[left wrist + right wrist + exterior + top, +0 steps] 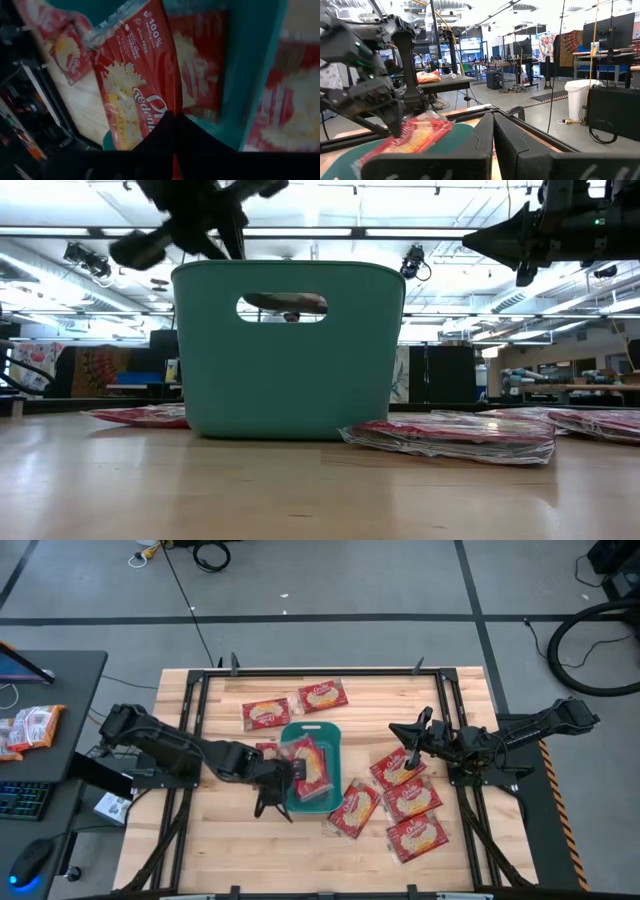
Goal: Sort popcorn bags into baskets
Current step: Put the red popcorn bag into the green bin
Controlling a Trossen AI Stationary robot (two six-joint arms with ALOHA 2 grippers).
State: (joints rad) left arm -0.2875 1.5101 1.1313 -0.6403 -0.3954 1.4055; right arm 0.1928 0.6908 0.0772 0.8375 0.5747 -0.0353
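Above wooden table [200,840], left gripper [292,772] pinches popcorn bag [312,762] over teal bin [330,802].

Red popcorn bags [416,834] carry cream-yellow oval labels; the bin [329,738] is teal; the slatted wooden surface [230,850] is pale blond.

Four cams on this rig: one overhead, one at tabletop level, one on each wrist.

Overhead looks straight down on the whole table [200,850], with the teal bin [330,802] near centre; the low cam sits at table height, close up on the bin's wall [290,370], facing the room at its 12 o'clock; the left wrist cam is jammed right over a popcorn bag [135,85] above the bin's rim [255,85]; the right wrist cam looks level across at the same bag [415,134], so all four share the bin.
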